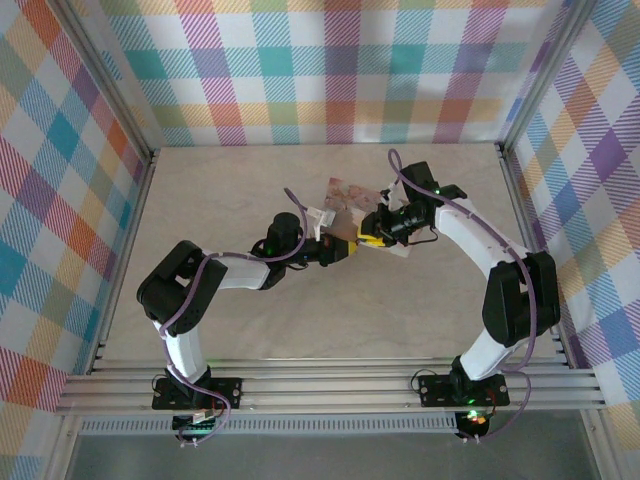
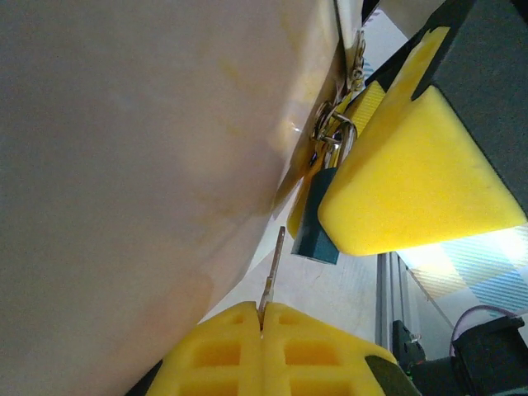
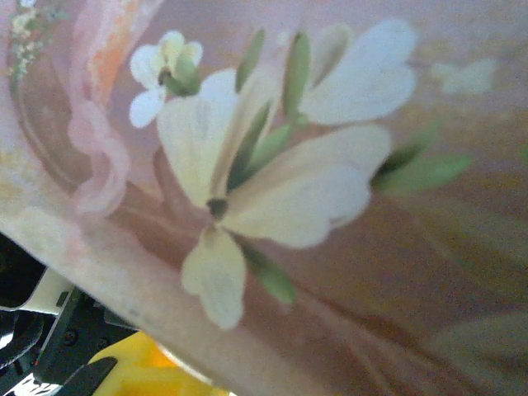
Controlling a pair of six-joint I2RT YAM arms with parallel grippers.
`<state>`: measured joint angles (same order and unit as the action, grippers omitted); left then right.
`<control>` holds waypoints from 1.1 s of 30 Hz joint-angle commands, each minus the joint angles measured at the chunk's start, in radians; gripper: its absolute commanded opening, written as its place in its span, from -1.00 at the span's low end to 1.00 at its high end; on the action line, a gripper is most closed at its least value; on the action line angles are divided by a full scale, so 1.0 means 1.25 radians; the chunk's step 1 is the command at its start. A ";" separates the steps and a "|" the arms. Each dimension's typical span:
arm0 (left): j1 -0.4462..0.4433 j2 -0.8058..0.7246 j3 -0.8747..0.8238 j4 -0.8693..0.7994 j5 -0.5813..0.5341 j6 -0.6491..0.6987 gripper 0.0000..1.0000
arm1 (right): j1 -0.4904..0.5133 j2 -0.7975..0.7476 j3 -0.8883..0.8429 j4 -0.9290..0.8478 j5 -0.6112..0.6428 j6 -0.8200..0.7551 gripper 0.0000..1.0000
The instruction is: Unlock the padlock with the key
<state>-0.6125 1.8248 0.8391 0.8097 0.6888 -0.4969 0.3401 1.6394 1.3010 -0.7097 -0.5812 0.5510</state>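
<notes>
— Where's the key [image 2: 275, 266]?
— Clamped upright in the left gripper [image 2: 262, 323], tip just below the padlock [image 2: 312, 233] hanging off the box [image 2: 124, 165].
— And the right gripper [image 1: 372, 236]?
— Holding the padlock. Tilt the blade in line with the lock's underside, then ease it up slowly.

Matt blue padlock [image 2: 316, 237] with shiny metal shackle [image 2: 347, 137], thin grey metal key [image 2: 275, 268], smooth glossy box [image 2: 148, 165]
</notes>
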 commanded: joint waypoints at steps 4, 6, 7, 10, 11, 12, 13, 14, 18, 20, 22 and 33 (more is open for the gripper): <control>0.003 -0.049 0.002 -0.053 0.020 0.064 -1.00 | 0.003 -0.029 0.032 0.000 -0.070 -0.042 -1.00; 0.001 -0.059 -0.008 -0.071 0.023 0.083 -1.00 | 0.002 -0.028 0.033 0.003 -0.070 -0.037 -1.00; -0.001 -0.065 -0.012 -0.080 0.025 0.095 -1.00 | 0.000 -0.027 0.033 0.004 -0.071 -0.034 -1.00; -0.008 -0.078 -0.012 -0.109 0.032 0.122 -1.00 | -0.001 -0.027 0.032 0.006 -0.074 -0.033 -1.00; -0.010 -0.080 -0.010 -0.115 0.036 0.128 -1.00 | 0.000 -0.026 0.032 0.005 -0.074 -0.032 -1.00; -0.012 -0.082 -0.007 -0.118 0.037 0.132 -1.00 | -0.001 -0.026 0.032 0.005 -0.074 -0.031 -1.00; -0.014 -0.082 -0.006 -0.122 0.038 0.135 -1.00 | 0.000 -0.026 0.033 0.006 -0.074 -0.030 -1.00; -0.016 -0.082 -0.003 -0.121 0.039 0.137 -1.00 | -0.001 -0.026 0.033 0.005 -0.073 -0.029 -1.00; -0.020 -0.075 0.007 -0.124 0.047 0.134 -1.00 | -0.002 -0.024 0.038 0.004 -0.070 -0.028 -1.00; -0.020 -0.074 0.002 -0.120 0.046 0.131 -1.00 | -0.003 -0.023 0.040 0.002 -0.071 -0.028 -1.00; -0.020 -0.076 -0.003 -0.112 0.042 0.126 -1.00 | -0.003 -0.023 0.040 0.002 -0.072 -0.027 -1.00; -0.019 -0.068 0.007 -0.073 0.020 0.088 -1.00 | -0.003 -0.031 0.026 0.006 -0.081 -0.024 -1.00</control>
<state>-0.6277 1.7592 0.8330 0.6781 0.7147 -0.3721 0.3393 1.6394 1.3033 -0.7265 -0.6041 0.5419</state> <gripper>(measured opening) 0.048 0.235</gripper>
